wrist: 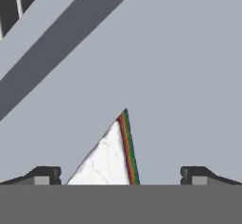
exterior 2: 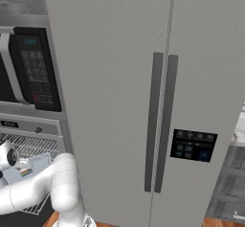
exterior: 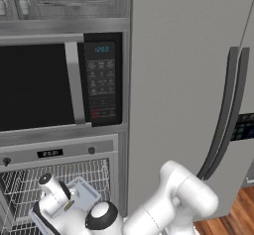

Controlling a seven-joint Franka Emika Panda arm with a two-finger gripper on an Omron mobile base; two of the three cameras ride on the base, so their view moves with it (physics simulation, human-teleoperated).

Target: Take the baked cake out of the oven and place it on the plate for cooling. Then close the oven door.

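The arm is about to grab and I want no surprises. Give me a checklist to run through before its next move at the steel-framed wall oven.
1. Steel-framed wall oven open: ok, its wire racks are exposed.
2. Two-finger gripper open: ok, the dark tips stand wide apart.
3. White cake wedge with rainbow layers between the tips: ok, though nearer one tip than the other.
4. Tips touching the cake: not ok, there is a gap on both sides.
5. Flat grey surface under the cake: cannot tell what it is.
6. Where the plate stands: cannot tell.
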